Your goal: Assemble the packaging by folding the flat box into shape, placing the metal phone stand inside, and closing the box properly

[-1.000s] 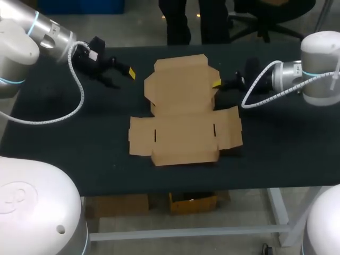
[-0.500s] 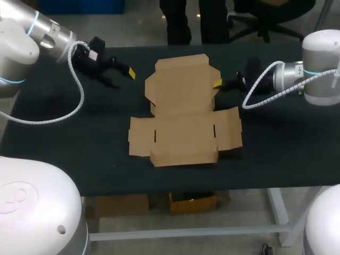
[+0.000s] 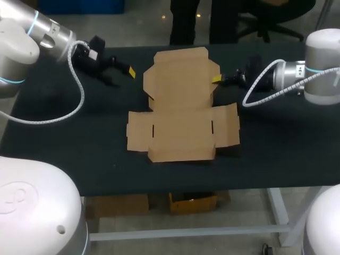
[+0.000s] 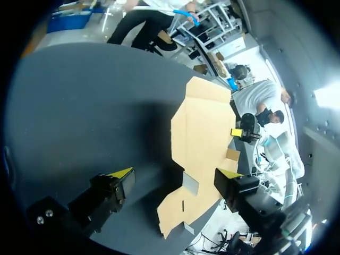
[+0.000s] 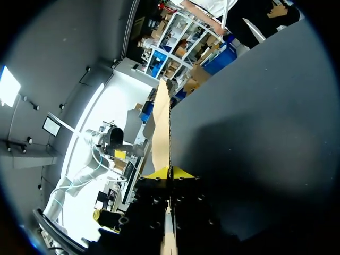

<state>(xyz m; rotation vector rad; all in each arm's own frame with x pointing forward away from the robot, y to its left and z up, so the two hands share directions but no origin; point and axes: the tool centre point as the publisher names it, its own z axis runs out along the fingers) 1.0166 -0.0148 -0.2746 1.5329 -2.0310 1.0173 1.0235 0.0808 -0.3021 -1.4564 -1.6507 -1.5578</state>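
Observation:
A flat brown cardboard box blank (image 3: 181, 106) lies unfolded in the middle of the black table (image 3: 64, 149). Its far panel is raised a little off the table. My right gripper (image 3: 217, 79) is shut on the right edge of that far panel; in the right wrist view the thin cardboard edge (image 5: 162, 127) runs straight out from between the closed yellow tips (image 5: 169, 172). My left gripper (image 3: 127, 71) stands open at the far left, a short way left of the blank, with nothing between its fingers (image 4: 119, 178). In the left wrist view the box blank (image 4: 204, 138) lies ahead. No metal phone stand is in view.
A person stands beyond the far edge of the table, not reaching over it. Bare black table surface (image 3: 287, 143) lies to the left, right and front of the blank.
The far panel of the blank has lifted and shifted toward the table's far edge with my right gripper. The whole blank slid slightly left. My left arm has kept still.

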